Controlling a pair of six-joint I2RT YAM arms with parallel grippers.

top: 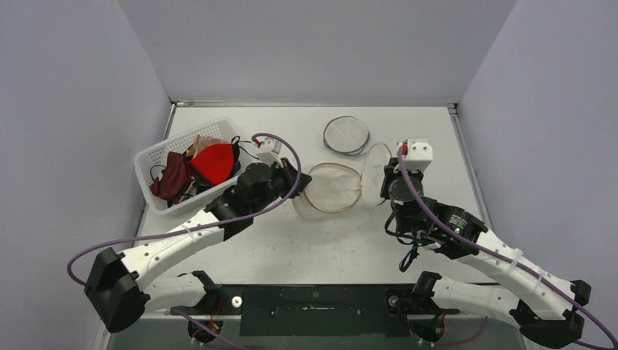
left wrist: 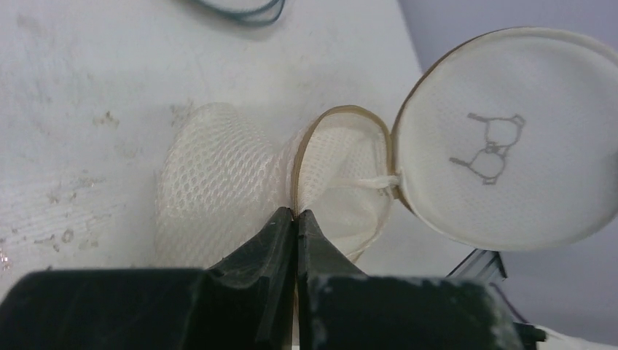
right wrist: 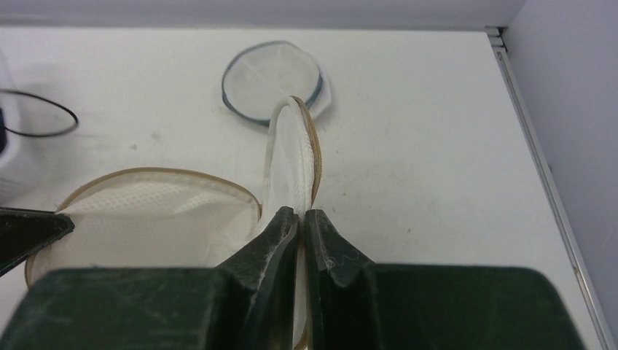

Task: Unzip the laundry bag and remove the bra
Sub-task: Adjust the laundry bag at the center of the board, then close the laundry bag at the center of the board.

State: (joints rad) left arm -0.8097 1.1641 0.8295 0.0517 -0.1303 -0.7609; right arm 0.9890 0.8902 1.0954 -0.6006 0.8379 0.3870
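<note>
The white mesh laundry bag (top: 334, 188) with a tan rim is held unzipped above the middle of the table, its round lid (top: 377, 171) hinged up on edge. My left gripper (top: 297, 186) is shut on the bag's left rim (left wrist: 296, 213). My right gripper (top: 386, 186) is shut on the lid's edge (right wrist: 301, 211). The lid (left wrist: 503, 138) carries a small bra logo. The mesh body (right wrist: 153, 219) looks empty inside. A red bra (top: 215, 162) lies in the white basket (top: 157, 149) with other dark and beige bras.
A second round mesh bag with a blue rim (top: 346, 135) lies flat behind the open bag, also in the right wrist view (right wrist: 271, 76). The basket stands at the back left. The table's raised right edge (right wrist: 539, 160) runs close to my right arm.
</note>
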